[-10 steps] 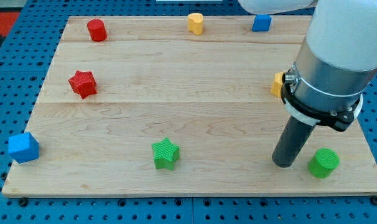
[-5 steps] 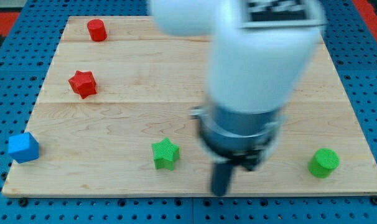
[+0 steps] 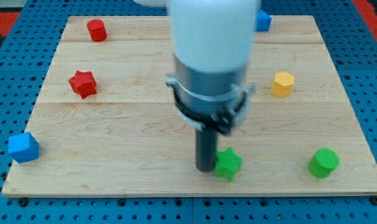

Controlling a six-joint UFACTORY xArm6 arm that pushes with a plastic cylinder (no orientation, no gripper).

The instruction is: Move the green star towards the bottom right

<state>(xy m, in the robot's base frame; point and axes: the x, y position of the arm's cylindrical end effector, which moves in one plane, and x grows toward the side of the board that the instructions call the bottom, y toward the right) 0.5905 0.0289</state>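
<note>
The green star (image 3: 228, 163) lies near the view's bottom edge of the wooden board (image 3: 114, 124), a little right of centre. My tip (image 3: 204, 168) stands right against the star's left side, touching it. The arm's white and grey body rises above it and hides part of the board's middle and top.
A green cylinder (image 3: 323, 163) sits at the bottom right. A yellow hexagon (image 3: 282, 84) is at the right. A blue block (image 3: 263, 21) shows at the top. A red cylinder (image 3: 97, 30) and a red star (image 3: 83, 83) are at the left. A blue cube (image 3: 22, 147) sits at the bottom left edge.
My tip swept from the right side to the left, went round below the star, and now stands at its left. The green star has moved about 100 px to the right.
</note>
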